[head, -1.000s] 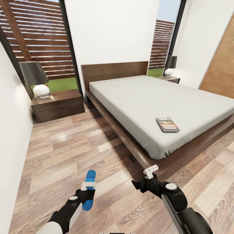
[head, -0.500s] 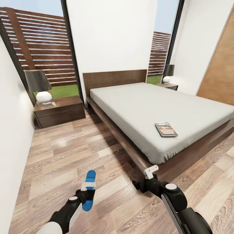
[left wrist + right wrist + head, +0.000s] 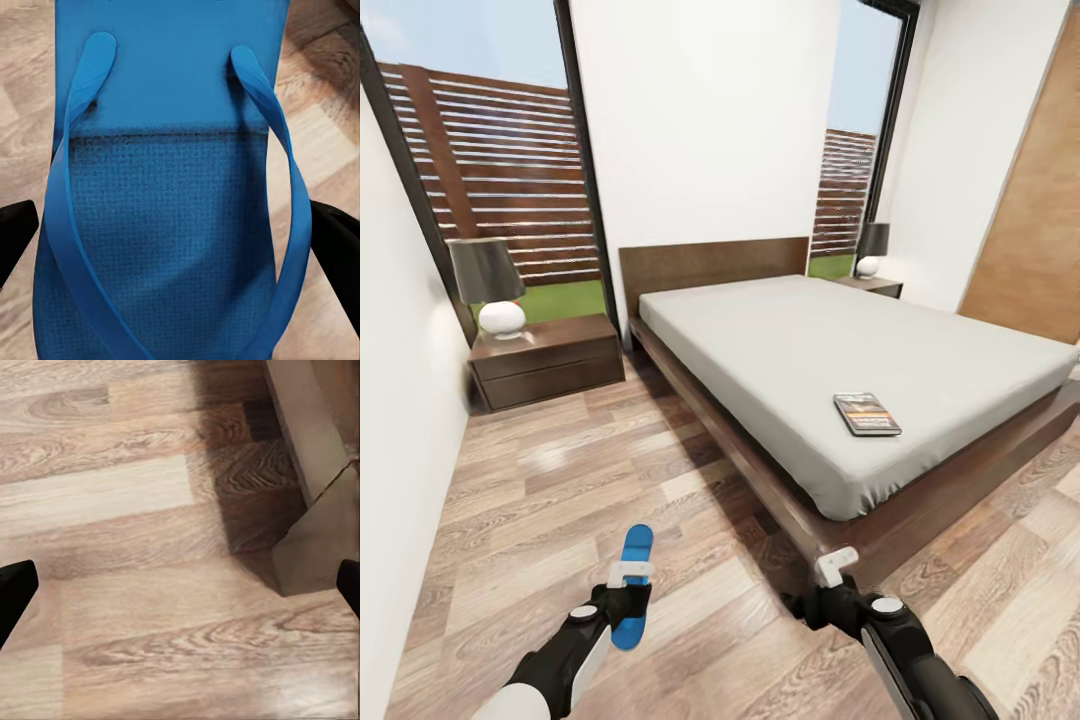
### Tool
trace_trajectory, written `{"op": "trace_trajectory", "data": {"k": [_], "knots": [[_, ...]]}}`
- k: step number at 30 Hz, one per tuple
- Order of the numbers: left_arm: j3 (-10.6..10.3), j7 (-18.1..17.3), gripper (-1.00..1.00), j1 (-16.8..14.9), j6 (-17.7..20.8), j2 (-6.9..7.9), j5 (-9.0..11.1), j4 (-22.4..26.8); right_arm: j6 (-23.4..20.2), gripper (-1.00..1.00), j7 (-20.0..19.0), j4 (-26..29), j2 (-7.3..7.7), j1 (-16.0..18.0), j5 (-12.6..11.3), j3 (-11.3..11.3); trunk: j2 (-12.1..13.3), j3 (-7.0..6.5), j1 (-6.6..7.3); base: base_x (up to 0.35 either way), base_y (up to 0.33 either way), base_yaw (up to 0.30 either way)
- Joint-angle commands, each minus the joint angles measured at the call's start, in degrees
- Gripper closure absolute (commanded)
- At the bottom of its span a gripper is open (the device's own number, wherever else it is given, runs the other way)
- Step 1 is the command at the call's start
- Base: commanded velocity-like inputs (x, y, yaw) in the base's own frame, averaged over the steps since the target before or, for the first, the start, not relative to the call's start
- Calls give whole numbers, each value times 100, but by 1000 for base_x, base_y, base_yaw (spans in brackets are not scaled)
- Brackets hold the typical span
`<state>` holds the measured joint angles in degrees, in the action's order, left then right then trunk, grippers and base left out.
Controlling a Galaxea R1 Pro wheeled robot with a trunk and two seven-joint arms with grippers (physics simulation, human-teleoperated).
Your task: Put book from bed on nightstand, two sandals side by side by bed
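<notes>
One bright blue sandal (image 3: pixel 637 548) hangs a little above the wood floor at the lower left, and my left gripper (image 3: pixel 629 588) is shut on it. The left wrist view shows its sole and straps (image 3: pixel 172 225) between the dark fingers. The book (image 3: pixel 867 413) lies flat on the pale grey mattress of the bed (image 3: pixel 790 340), close to the near edge. My right gripper (image 3: pixel 802 604) hovers open and holds nothing by the bed's near corner (image 3: pixel 307 435). A nightstand (image 3: pixel 545 360) with a lamp stands left of the bed, another nightstand (image 3: pixel 872 286) at the far right.
A white wall (image 3: pixel 400 420) runs close along the left. Bare wood floor (image 3: pixel 580 460) stretches between it and the bed frame. Tall windows flank the headboard, and a wooden door (image 3: pixel 1035 230) is at the right.
The whole picture has shifted down, showing more window and sky, so the camera moved. The right gripper sits lower in the picture. The left gripper still holds the sandal.
</notes>
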<state>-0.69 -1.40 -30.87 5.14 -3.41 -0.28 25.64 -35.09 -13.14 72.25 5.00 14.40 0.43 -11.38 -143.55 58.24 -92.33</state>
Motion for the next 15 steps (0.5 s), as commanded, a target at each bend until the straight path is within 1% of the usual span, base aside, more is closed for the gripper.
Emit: {"op": "trace_trajectory", "data": {"k": [1,3,4,6,8,13,14,15], "knots": [[-1,-6,100,3,30,2,-2,12,212,-100,19,-250,1,3,0,98,-1,-18,4,0,0,0],[5,-7,100,7,8,6,-1,10,642,-100,122,-719,-5,2,-3,318,2,-62,9,0,0,0],[9,-7,100,19,-42,9,-2,7,995,-100,248,-1149,-13,2,-6,524,3,-84,11,0,0,0],[12,-4,100,35,-107,10,-4,-19,1253,-100,363,-1529,-12,2,-10,674,6,-128,17,0,0,0],[11,-4,100,47,-285,8,-2,-271,1582,-100,489,-2109,-5,1,-18,839,9,-173,22,0,0,0],[15,-1,100,51,-678,7,0,-903,1920,-100,553,-2577,1,1,-30,921,15,-283,35,0,0,0],[15,-1,100,51,-777,7,4,-1080,2037,-100,564,-2751,4,1,-35,936,17,-306,37,0,0,0],[15,-1,100,52,-814,7,5,-1143,2105,-100,570,-2844,5,1,-38,941,18,-328,40,0,0,0]]}}
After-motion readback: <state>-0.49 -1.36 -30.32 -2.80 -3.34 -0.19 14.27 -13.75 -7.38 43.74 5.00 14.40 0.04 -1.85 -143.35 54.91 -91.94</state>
